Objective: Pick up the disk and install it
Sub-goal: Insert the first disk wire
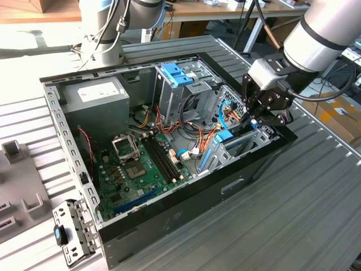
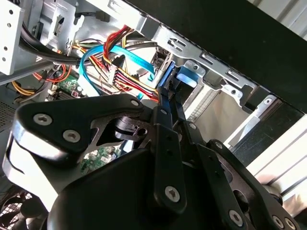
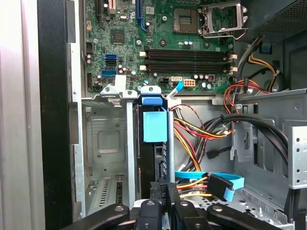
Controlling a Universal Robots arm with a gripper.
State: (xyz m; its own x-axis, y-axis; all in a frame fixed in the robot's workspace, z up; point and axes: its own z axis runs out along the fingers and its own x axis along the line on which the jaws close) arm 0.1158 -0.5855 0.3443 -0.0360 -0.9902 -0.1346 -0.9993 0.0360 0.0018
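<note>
We have the disk point(image 3: 154, 143) standing on edge in the metal drive cage point(image 3: 108, 143) at the right end of the open computer case point(image 1: 169, 226), as the exterior view shows it. Its blue rail point(image 1: 224, 137) points toward the motherboard point(image 1: 141, 169). The pincer point(image 1: 255, 116) is down inside the case at the disk's far end, with its fingers drawn narrow on the disk's thin edge in both wrist views.

By our judgement, the disk is in its bay and the step in hand is seating it. To do this well:

- We keep the disk parallel to the cage walls, so the rails do not bind.
- We press along the slot only, never sideways.
- We keep clear of the blue cable point(image 3: 211, 178) and the red and yellow wire bundle point(image 3: 196, 132) just beside the disk, which could snag a finger.

We cannot tell whether the rail has latched.
</note>
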